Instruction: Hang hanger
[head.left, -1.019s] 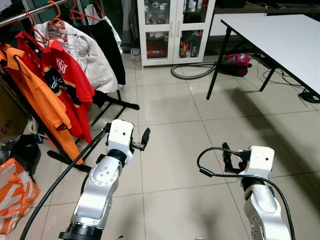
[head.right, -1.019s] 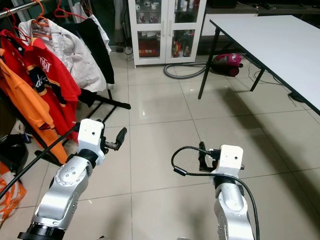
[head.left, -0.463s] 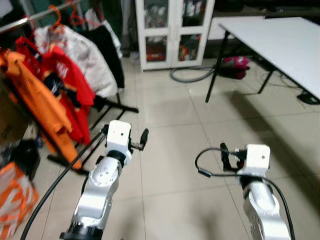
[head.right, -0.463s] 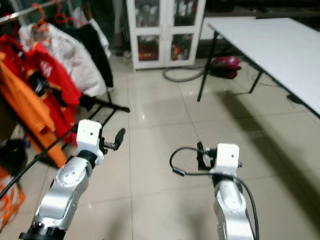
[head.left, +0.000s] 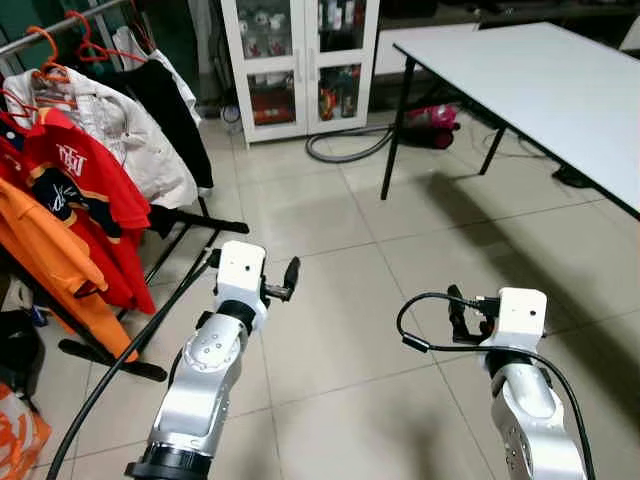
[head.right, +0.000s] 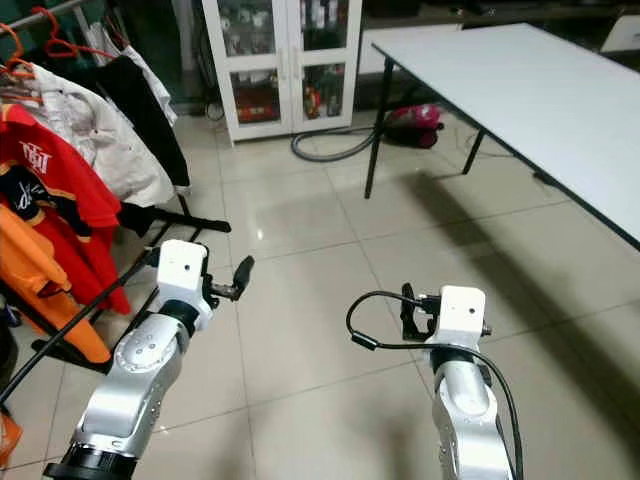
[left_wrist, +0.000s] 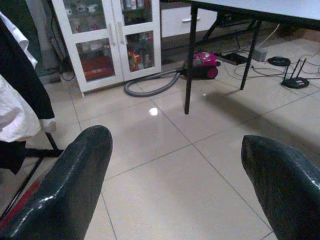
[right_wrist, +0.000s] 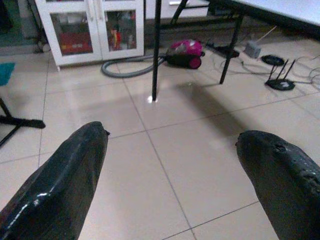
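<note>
A clothes rack stands at the far left, its rail carrying red and orange hangers. On it hang a white jacket, a red shirt, an orange shirt and a black garment. My left gripper is raised over the floor tiles to the right of the rack, open, with nothing between its fingers. Over the tiles further right, my right gripper is also open and holds nothing between its fingers.
A long white table on black legs runs along the right. A glass-door cabinet stands at the back, with a pink vacuum and its grey hose on the floor. The rack's black base bar crosses the tiles. Bags lie bottom left.
The whole picture has shifted: the rack now sits further left and more of the table shows, so the camera moved. Both arms have also moved a little.
</note>
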